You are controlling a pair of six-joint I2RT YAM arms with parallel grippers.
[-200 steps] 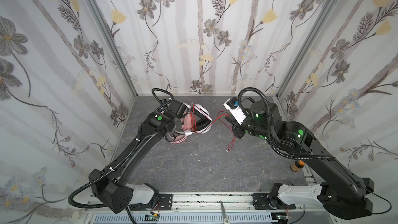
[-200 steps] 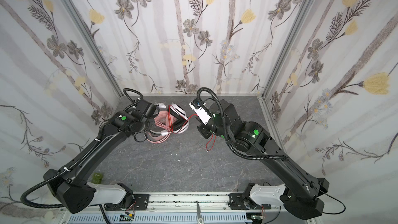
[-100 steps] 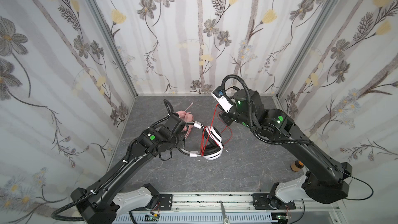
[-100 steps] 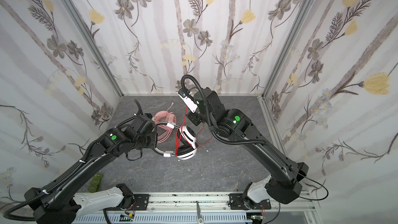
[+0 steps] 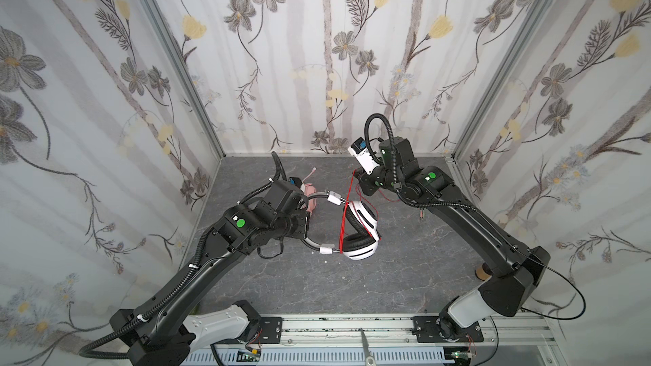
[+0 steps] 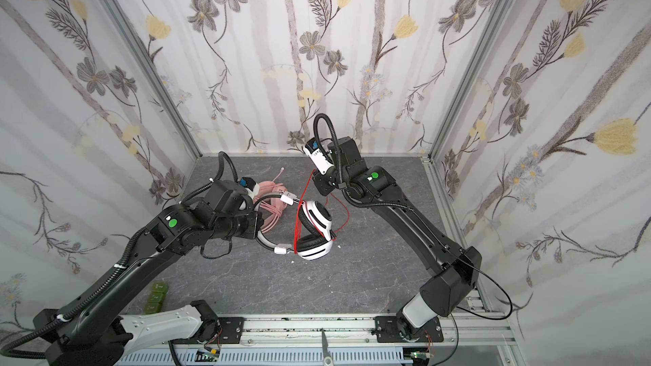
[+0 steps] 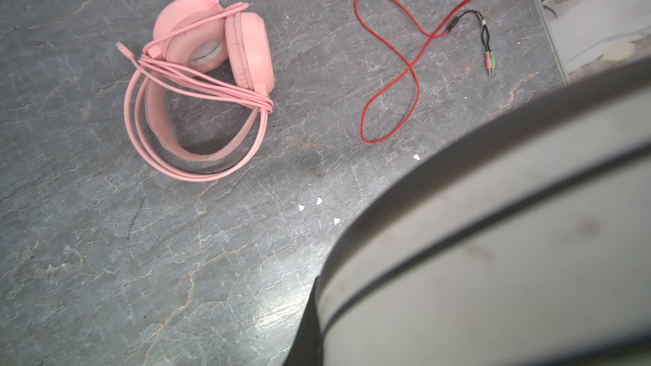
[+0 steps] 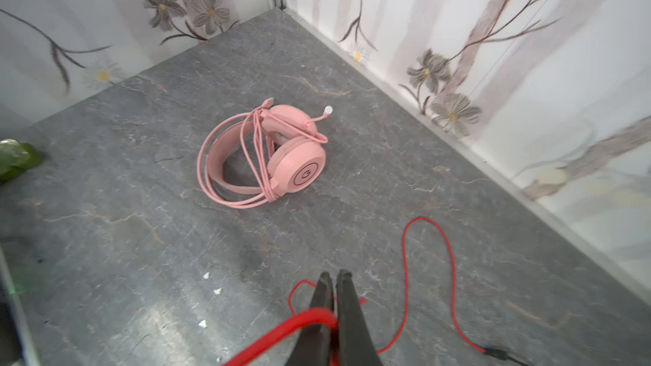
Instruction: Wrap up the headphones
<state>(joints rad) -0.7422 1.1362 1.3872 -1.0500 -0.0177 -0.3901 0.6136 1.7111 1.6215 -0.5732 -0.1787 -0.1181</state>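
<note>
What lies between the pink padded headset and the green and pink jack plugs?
A crossed loop of thin red cord, seen in the left wrist view between the pink headset and the plugs.

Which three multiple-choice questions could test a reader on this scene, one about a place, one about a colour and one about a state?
1. Where is the pink headset?
A. on the grey table
B. lifted in the air
C. on top of the other headset

2. What colour is the cord of the white-and-black headset?
A. blue
B. red
C. yellow

3. How does the pink cord lie?
A. stretched out straight
B. wound around its headset
C. cut in two

Key: 1 A, both wrist views show it resting on the table. 2 B, red strands run across its earcups in both top views. 3 B, its loops cross the pink headband and earcups.
</note>
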